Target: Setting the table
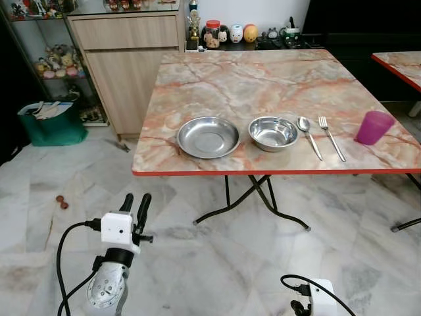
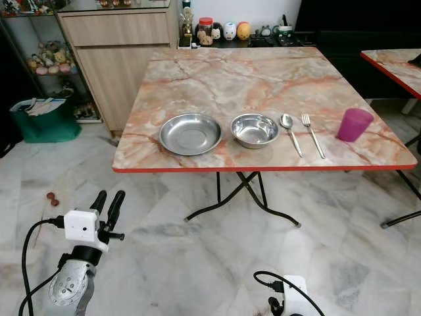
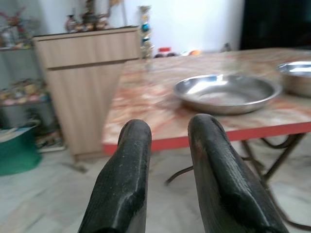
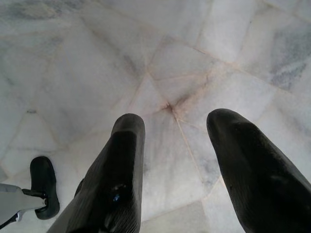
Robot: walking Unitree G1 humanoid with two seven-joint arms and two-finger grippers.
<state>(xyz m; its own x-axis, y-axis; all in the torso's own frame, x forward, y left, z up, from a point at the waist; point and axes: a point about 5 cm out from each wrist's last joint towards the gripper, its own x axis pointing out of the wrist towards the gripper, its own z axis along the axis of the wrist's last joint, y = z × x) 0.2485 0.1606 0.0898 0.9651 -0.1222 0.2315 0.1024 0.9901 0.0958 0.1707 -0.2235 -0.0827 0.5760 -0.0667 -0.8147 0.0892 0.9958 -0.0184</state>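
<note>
Surface [image 1: 263,79]: square marble-patterned top with a red rim, on black folding legs, standing on a pale marble floor [image 1: 210,263].

Items on it, in a row along the near edge, left to right:
- Plate [image 1: 208,137], shallow steel, toward the left end of the near edge.
- Bowl [image 1: 273,133], steel, just beside the plate, not touching it.
- Spoon [image 1: 308,135], just beside the bowl, handle toward the near edge.
- Fork [image 1: 331,137], beside the spoon and roughly parallel to it, apart.
- Cup [image 1: 373,127], purple, upright, near the right near corner, apart from the fork.

Left pincer [image 1: 135,209]: raised off the floor short of the surface's left near corner, fingers [image 3: 124,179] narrowly apart, holding nothing, aimed toward the plate.

Right pincer [image 4: 175,165]: low, pointing down at the floor, fingers set wide, holding nothing.

Surroundings: wooden cabinet [image 1: 125,66] beyond the far left corner; jars and figurines [image 1: 230,33] on a dark counter behind the far edge; green bag [image 1: 52,122] on the floor beside the cabinet; second red-rimmed top [image 1: 401,66] off the right edge.
</note>
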